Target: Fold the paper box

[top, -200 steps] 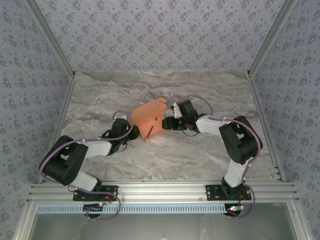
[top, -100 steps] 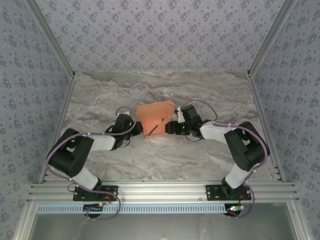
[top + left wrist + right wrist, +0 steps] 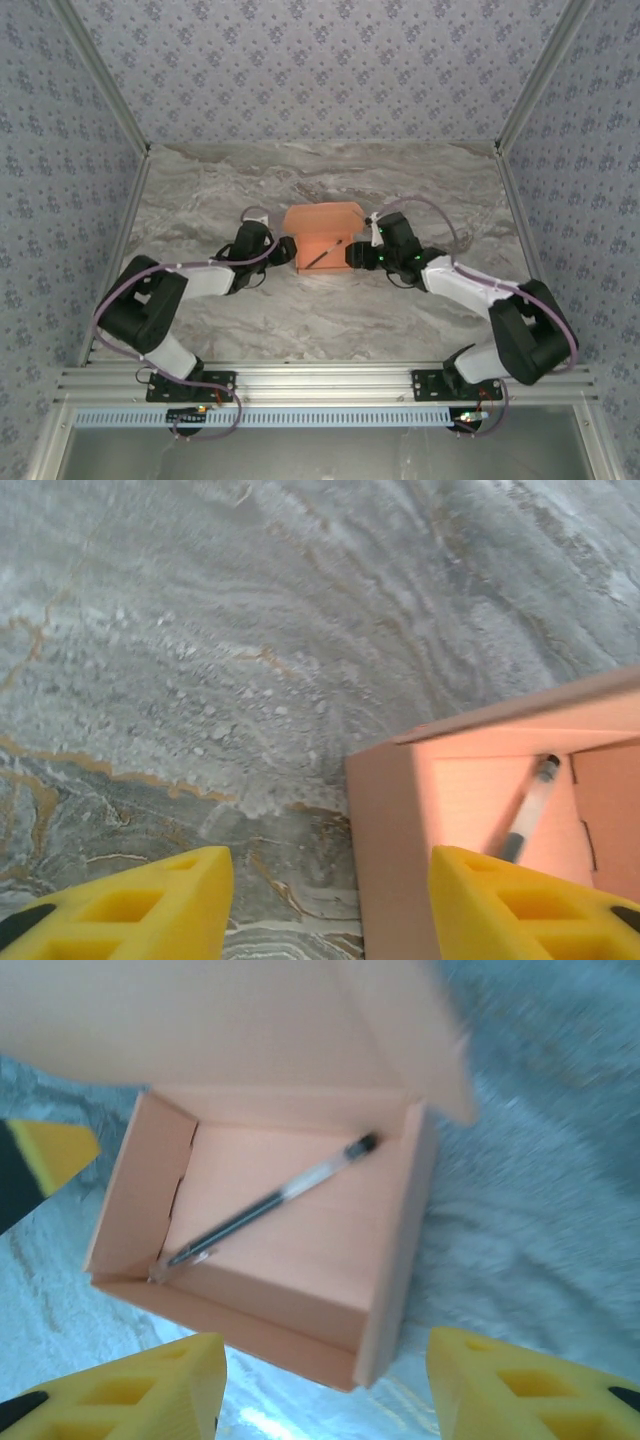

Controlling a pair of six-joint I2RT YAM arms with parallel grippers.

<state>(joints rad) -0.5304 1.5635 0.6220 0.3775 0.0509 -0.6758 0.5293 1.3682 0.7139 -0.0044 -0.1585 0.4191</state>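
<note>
A salmon-orange paper box of thin card (image 3: 325, 235) sits near the middle of a grey-and-white marbled surface (image 3: 200, 200), seen from above. The box is open at the top, with its lid flap standing up along the far side. A slim black-and-clear ballpoint pen (image 3: 270, 1200) lies slantwise on the floor of the box.

Two robot arms in black and white reach in from the near edge, one on each side of the box. The left pincer (image 3: 285, 252) is just beside the box's left wall, and the right pincer (image 3: 352, 255) is just beside its right wall.

In the left wrist view, the left pincer's yellow fingers (image 3: 140, 905) are spread wide and pinch nothing. A near corner of the box shows between them, close to the right-hand finger, with bare marbled surface under the other.

In the right wrist view, the right pincer's yellow fingers (image 3: 530, 1385) are also spread wide and hold nothing. The open box lies ahead of the gap between them, its nearest wall towards the camera. This view is slightly blurred. A yellow-and-black fingertip of the left pincer shows at the left side of the box.
</note>
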